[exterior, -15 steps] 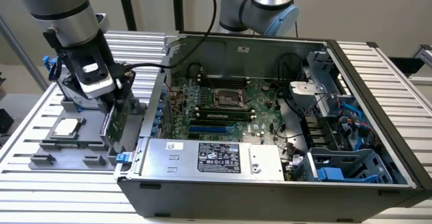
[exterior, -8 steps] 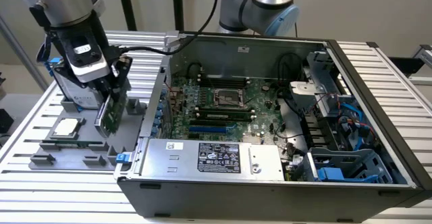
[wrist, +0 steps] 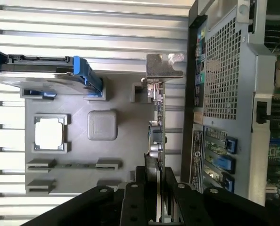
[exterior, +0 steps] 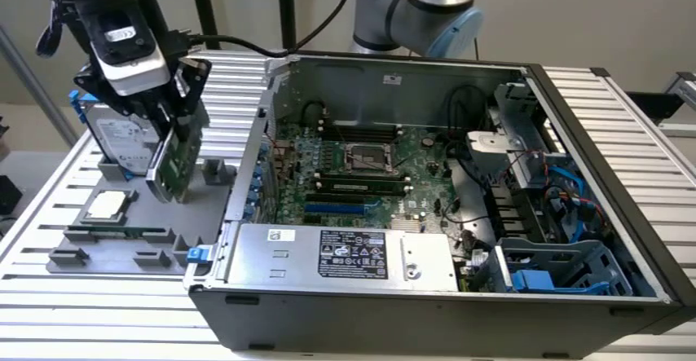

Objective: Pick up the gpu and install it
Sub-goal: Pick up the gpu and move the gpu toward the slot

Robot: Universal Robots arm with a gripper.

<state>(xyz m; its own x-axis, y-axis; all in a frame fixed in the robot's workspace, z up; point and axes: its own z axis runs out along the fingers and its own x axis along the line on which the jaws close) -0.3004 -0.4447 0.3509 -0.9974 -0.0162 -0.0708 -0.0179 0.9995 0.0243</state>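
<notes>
A slatted aluminium table is carrying a dark grey, open-sided computer case, which is lying with its green motherboard and silver power supply box facing up. Just outside the case wall on the exterior view's left, a flat grey parts tray is sitting on the slats. Over that tray the robot arm's black gripper is pinching its fingers closed on the top edge of the gpu, a thin green card with a silver end bracket, standing upright on edge; whether it is clear of the tray cannot be told. A silver hard drive in a blue frame is standing just behind it, and a small square silver CPU chip is lying nearby.
</notes>
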